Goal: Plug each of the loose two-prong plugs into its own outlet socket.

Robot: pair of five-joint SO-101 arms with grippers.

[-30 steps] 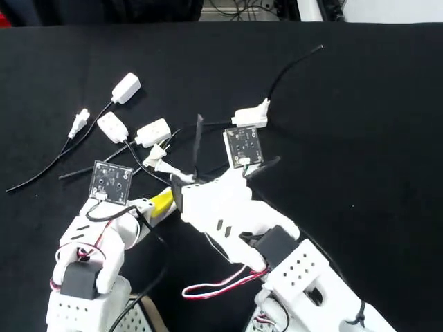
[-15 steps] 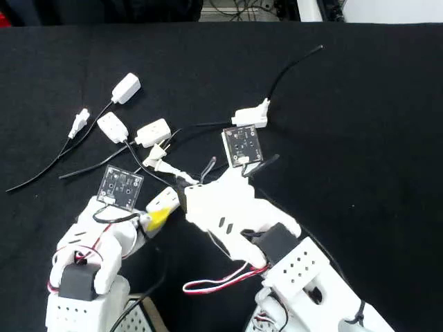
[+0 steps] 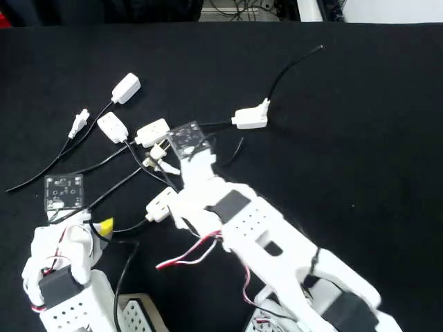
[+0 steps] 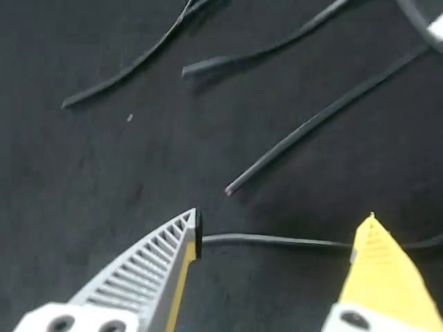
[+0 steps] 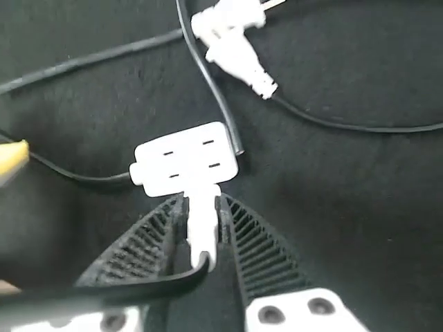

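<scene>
Two-prong plug (image 5: 234, 40) lies loose on the worktop (image 3: 360, 138), unplugged, near the slotted face of the outlet socket (image 5: 185, 166) but apart from it. A black cable (image 5: 208, 83) passes beside the plug and ends at the socket's edge. Right pincer (image 5: 201, 207) is clamped tight on a white plug at the socket's side, one finger each side; the socket is face up with all four slots empty. In the high view that socket (image 3: 159, 204) sits left of centre, just in front of a cluster of white parts. The cluster: a small plug (image 3: 79, 123) far left on its cord, a squarish white block (image 3: 112, 126), a second white block (image 3: 153, 131) and a larger adapter (image 3: 126, 88) behind them. A white piece (image 3: 250, 117) lies off to the right, its cable trailing to the far side. It looks like a plug mated with a socket. From above I can't tell which blocks are sockets and which are plug bodies. Left pincer (image 4: 282, 220) is spread wide, holds nothing, and is low over bare cloth with a thin cable (image 4: 277, 241) crossing just past its tips. Progress: I'd put it past the start. One plug looks seated, and another is gripped at a socket's side, probably to seat it. Left to do: finish seating the held plug, then repeat for every other loose plug.
</scene>
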